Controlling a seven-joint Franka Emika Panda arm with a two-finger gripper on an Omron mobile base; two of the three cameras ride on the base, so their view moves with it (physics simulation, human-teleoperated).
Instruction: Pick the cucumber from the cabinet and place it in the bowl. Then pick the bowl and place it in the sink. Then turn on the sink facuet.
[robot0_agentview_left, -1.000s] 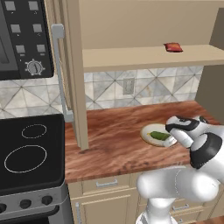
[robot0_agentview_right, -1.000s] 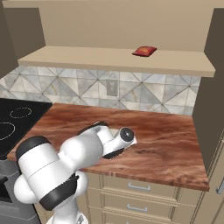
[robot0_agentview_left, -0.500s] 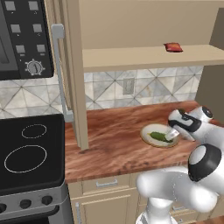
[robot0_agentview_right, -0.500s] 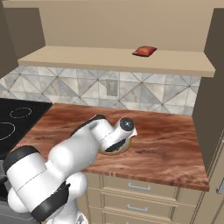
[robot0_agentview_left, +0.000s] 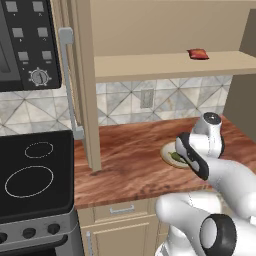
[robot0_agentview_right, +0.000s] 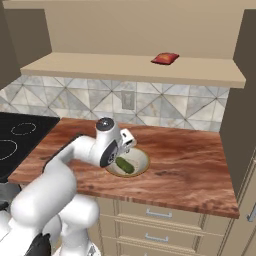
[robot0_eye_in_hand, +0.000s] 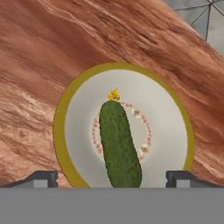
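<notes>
The dark green cucumber (robot0_eye_in_hand: 119, 146) lies loose across the middle of the cream bowl (robot0_eye_in_hand: 61, 131), which has an olive-yellow rim and stands on the wooden counter. My gripper (robot0_eye_in_hand: 113, 177) hangs just above it, open, with one fingertip on each side of the cucumber and nothing held. From the right base view the hand tilts down over the bowl (robot0_agentview_right: 144, 159) and cucumber (robot0_agentview_right: 125, 165). The left base view has the bowl (robot0_agentview_left: 168, 151) partly hidden behind my hand. The cabinet shelf (robot0_agentview_left: 165, 64) runs above the counter. The sink and its faucet are out of view.
A small flat red item (robot0_agentview_left: 198, 54) lies on the cabinet shelf. The open cabinet door with its grey bar handle (robot0_agentview_left: 68, 82) stands at the left. A black stovetop (robot0_agentview_left: 32, 177) borders the counter's left end. A tall side panel (robot0_agentview_right: 239, 120) closes the right.
The jaws have spread wide apart and stand off the cucumber, which rests in the bowl. The hand has tilted round over the bowl as the arm swung.
</notes>
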